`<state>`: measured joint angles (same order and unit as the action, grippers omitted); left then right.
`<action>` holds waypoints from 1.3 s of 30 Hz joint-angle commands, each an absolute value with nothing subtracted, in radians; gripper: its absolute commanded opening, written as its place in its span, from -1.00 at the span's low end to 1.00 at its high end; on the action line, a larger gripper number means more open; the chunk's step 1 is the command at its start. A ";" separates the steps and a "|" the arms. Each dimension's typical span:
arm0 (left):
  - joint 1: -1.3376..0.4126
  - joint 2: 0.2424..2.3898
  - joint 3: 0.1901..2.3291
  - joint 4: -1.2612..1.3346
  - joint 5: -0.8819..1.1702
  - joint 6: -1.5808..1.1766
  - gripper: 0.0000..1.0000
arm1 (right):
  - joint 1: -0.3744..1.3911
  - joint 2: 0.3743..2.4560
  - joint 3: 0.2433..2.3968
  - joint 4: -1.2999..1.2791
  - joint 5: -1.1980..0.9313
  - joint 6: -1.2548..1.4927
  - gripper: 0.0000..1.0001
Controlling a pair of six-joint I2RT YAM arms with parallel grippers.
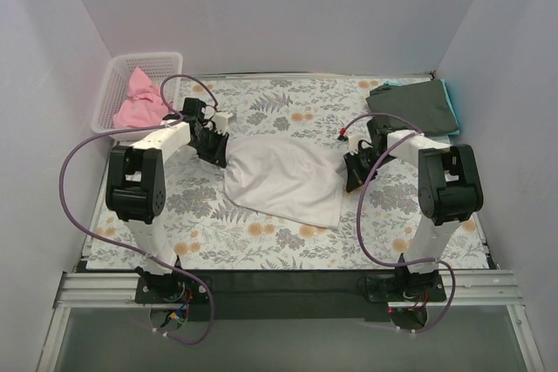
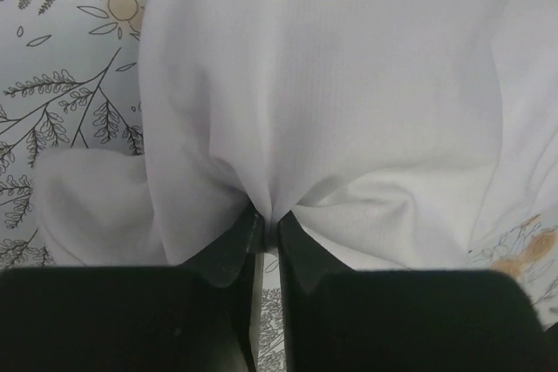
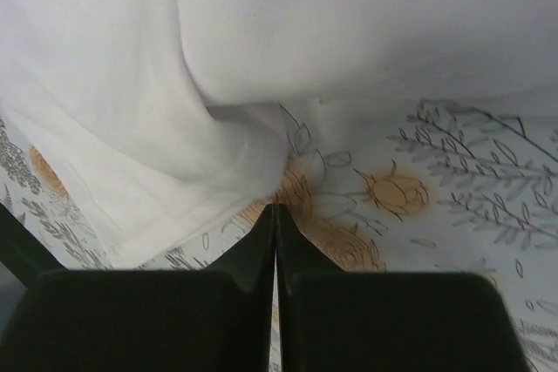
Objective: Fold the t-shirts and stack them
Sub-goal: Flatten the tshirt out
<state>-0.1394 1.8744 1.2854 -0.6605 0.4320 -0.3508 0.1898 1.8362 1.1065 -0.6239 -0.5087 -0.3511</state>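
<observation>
A large white t-shirt [image 1: 283, 182] lies at the centre, a rumpled rectangle slanting from ten o'clock to four o'clock, with its ten o'clock edge puckered. A pink t-shirt [image 1: 139, 104] sits crumpled in a basket [image 1: 144, 58] at ten o'clock. At two o'clock, a dark grey-green t-shirt [image 1: 417, 106] lies folded flat atop a teal t-shirt [image 1: 452, 109], of which only an edge shows.

The large white soft-cloth t-shirt [image 2: 323, 84] is matt, with a fine knit weave and soft, rounded creases. The left claw [image 2: 268, 224] and right claw [image 3: 275, 215] have smooth, matt black fingers [image 2: 222, 254] that look like plastic. The floral-patterned table cloth [image 3: 453, 180] is flat, smooth printed fabric. At 10 o'clock, the white plastic lattice basket [image 1: 112, 84] looks hard and faintly glossy, and the pink cloth t-shirt [image 1: 139, 104] in it is matt and rumpled. At 2 o'clock, the dark grey-green cloth t-shirt [image 1: 414, 106] is matt too.
</observation>
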 commanded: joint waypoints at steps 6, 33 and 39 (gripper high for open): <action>-0.222 1.689 1.165 -0.871 0.390 -0.092 -0.98 | 0.101 1.727 1.012 -0.755 -0.288 -0.555 -0.97; -0.055 1.838 1.348 -0.824 0.296 -0.225 0.06 | 0.181 2.184 1.835 -0.876 -0.377 -0.411 0.07; -0.060 1.868 1.339 -0.825 0.301 -0.253 0.06 | 0.212 2.226 1.821 -0.870 -0.374 -0.411 0.07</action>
